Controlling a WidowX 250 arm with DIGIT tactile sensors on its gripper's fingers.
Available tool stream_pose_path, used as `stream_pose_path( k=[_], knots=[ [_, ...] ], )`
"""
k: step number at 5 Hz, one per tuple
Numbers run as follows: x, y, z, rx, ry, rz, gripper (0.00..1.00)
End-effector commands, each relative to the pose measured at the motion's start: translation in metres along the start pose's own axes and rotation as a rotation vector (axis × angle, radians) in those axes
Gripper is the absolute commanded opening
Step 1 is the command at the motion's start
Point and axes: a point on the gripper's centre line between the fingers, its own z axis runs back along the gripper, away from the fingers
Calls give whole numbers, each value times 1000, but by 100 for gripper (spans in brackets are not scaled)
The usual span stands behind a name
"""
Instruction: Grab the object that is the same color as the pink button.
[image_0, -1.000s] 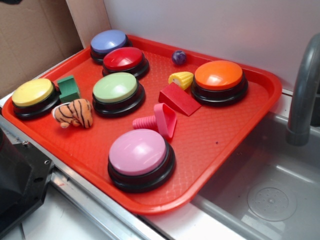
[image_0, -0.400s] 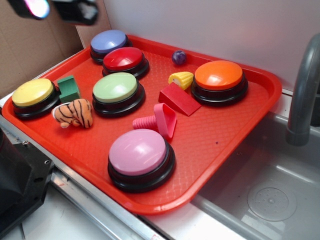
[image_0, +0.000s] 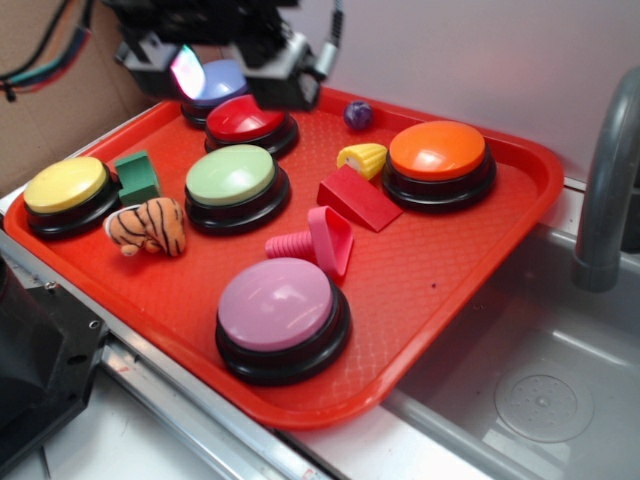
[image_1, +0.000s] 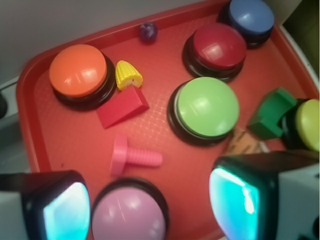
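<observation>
The small bright pink toy (image_0: 315, 240), a ribbed stem with a flared end, lies on its side in the middle of the red tray (image_0: 440, 270), just behind the pale pink button (image_0: 277, 305). In the wrist view the toy (image_1: 132, 156) lies above the pink button (image_1: 129, 212). My gripper (image_0: 215, 75) hangs high over the tray's back left, above the blue-purple and red buttons, far from the toy. In the wrist view my gripper (image_1: 150, 210) is wide open and empty, with its glowing pads (image_1: 60, 212) at the bottom corners.
On the tray stand the blue-purple (image_0: 225, 85), red (image_0: 245, 120), green (image_0: 232, 175), yellow (image_0: 65, 185) and orange (image_0: 437, 150) buttons. A red wedge (image_0: 358, 197), toy corn (image_0: 362, 158), purple ball (image_0: 358, 114), green block (image_0: 137, 176) and tiger plush (image_0: 148, 226) lie among them. A faucet (image_0: 605, 190) and sink are at the right.
My gripper has come in from the top left and moved right and down over the back-left buttons. Nothing on the tray has moved.
</observation>
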Motion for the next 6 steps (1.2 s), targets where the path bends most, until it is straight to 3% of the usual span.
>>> stream_pose_path(
  k=[1,2,4,5,6],
  knots=[
    [9,-23,-59,-5,24,120,100],
    [7,-31,-89,-3,70,109,100],
    [2,-35,-108,-10,147,105,100],
    [1,-38,-107,8,128,115,0],
    [1,-40,-106,7,131,113,0]
  ],
)
